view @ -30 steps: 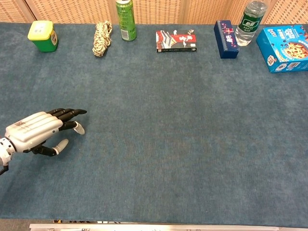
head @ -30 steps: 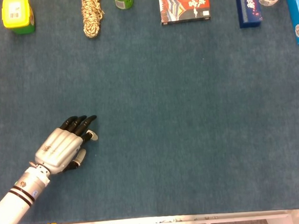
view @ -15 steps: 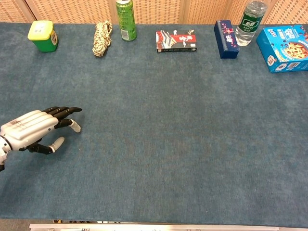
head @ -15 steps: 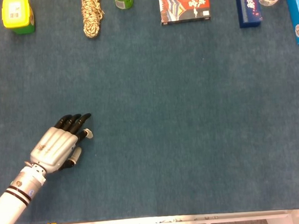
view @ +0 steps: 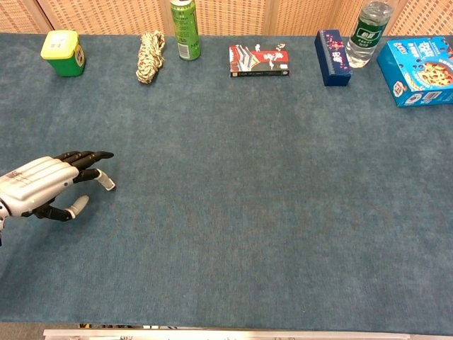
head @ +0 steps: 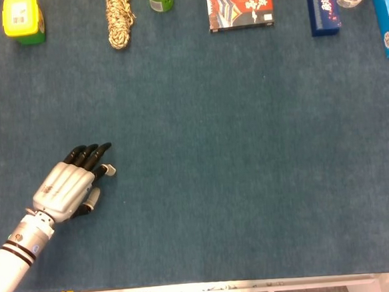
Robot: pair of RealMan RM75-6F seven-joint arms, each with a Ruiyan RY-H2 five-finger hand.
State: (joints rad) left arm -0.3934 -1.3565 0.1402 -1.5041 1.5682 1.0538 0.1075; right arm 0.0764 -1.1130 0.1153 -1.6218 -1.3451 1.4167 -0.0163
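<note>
My left hand (head: 70,185) (view: 46,183) is palm down on the blue table cloth (head: 235,156) at the near left, fingers stretched forward and slightly apart, holding nothing. Nothing lies close to it; the nearest things are the coiled rope (head: 119,17) (view: 149,47) and the yellow-lidded green tub (head: 23,19) (view: 64,52) at the far edge. My right hand shows in neither view.
Along the far edge stand a green can (view: 184,28), a red and black flat box (view: 257,60), a dark blue box (view: 332,47), a water bottle (view: 368,24) and a light blue cookie box (view: 418,61). The table's front edge (view: 241,331) runs along the bottom.
My left hand has drawn back to the left and a little away from the front edge, its fingers staying outstretched. Nothing else moved.
</note>
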